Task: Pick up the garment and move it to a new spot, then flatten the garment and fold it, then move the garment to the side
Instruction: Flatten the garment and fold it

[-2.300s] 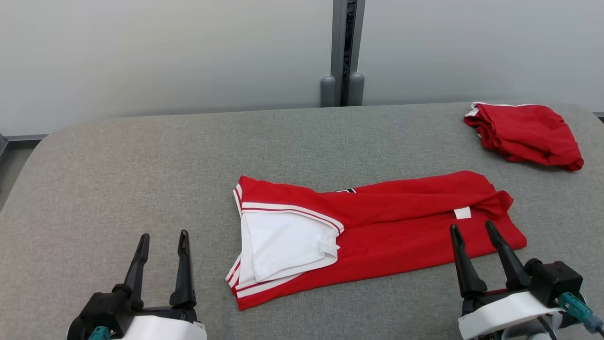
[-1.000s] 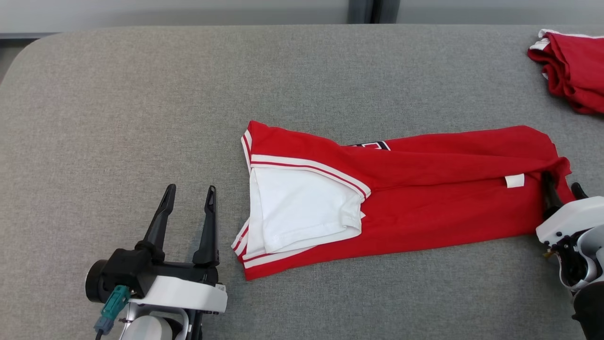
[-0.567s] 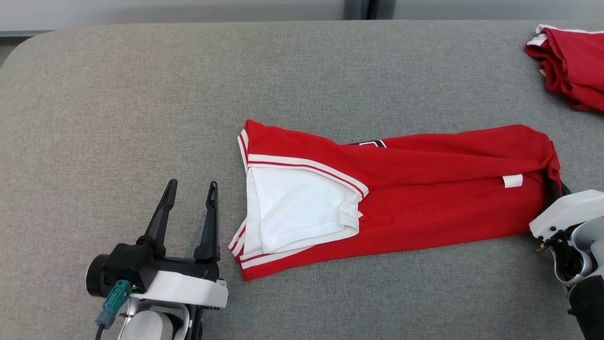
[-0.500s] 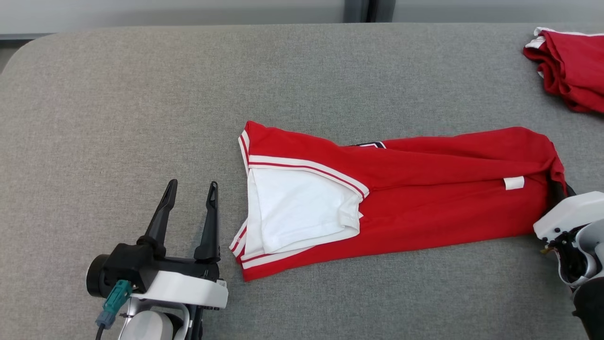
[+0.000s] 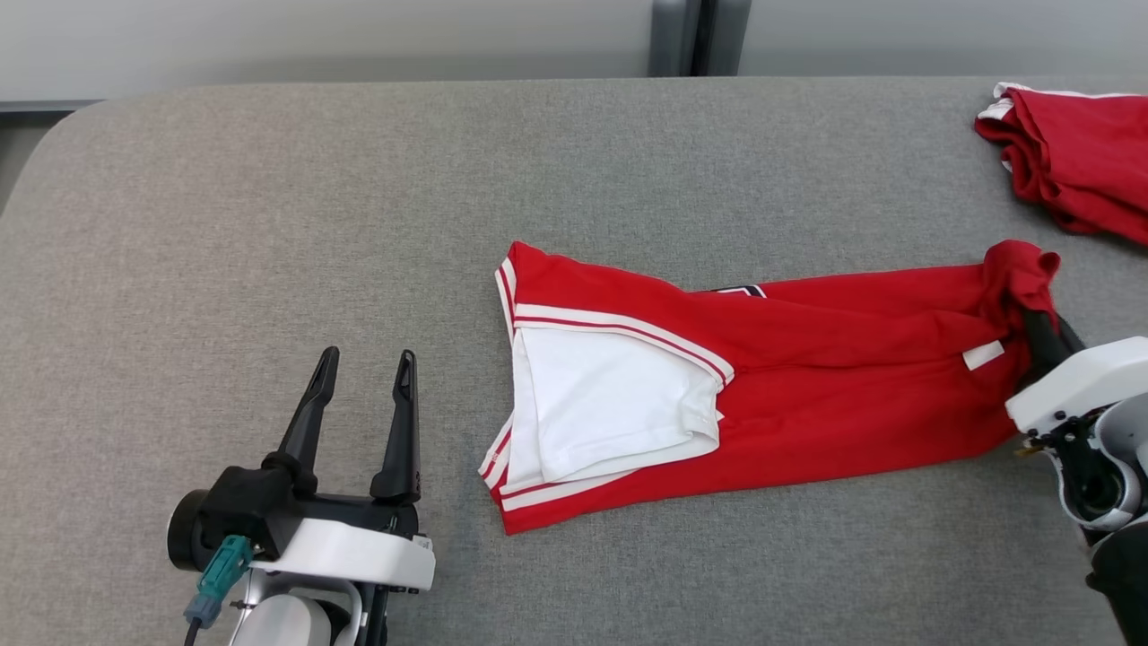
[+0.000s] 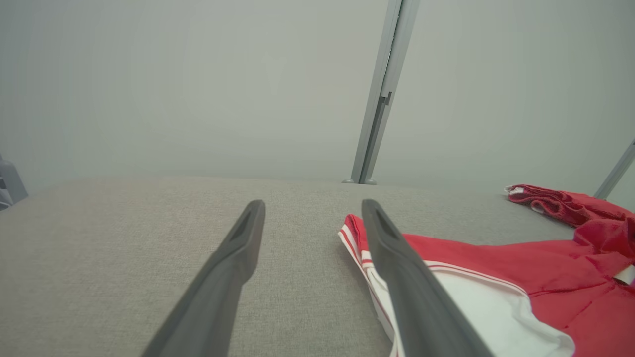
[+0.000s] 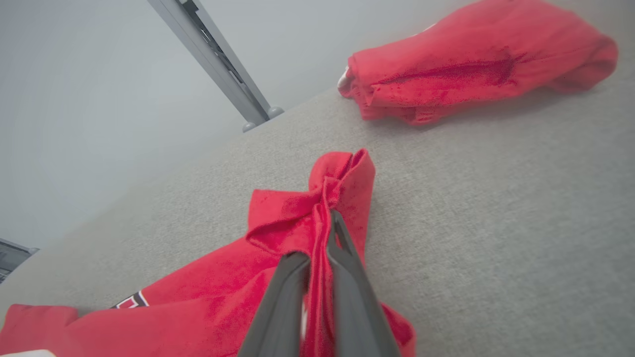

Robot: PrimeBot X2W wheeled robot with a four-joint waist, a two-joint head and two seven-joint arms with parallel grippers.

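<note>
The garment (image 5: pixel 807 395) is a red jersey with white trim and a white inner panel, lying lengthwise across the grey table (image 5: pixel 269 224). My right gripper (image 5: pixel 1036 327) is shut on its right end, which is bunched up and raised off the surface. In the right wrist view the red cloth (image 7: pixel 317 208) is pinched between my two dark fingers (image 7: pixel 347 277). My left gripper (image 5: pixel 363 381) stands open near the front left, just left of the garment's white-trimmed end (image 6: pixel 357 243), touching nothing.
A second red garment (image 5: pixel 1067 161) lies folded at the table's far right corner, also seen as a red bundle (image 7: pixel 476 54) beyond my right fingers. A grey post (image 5: pixel 691 36) stands behind the table's far edge. The table's left half is bare grey fabric.
My right gripper closed on the garment's right end and lifted it, dragging the garment slightly to the right. The head camera tilted, shifting the whole view. The left gripper stayed open and moved slightly.
</note>
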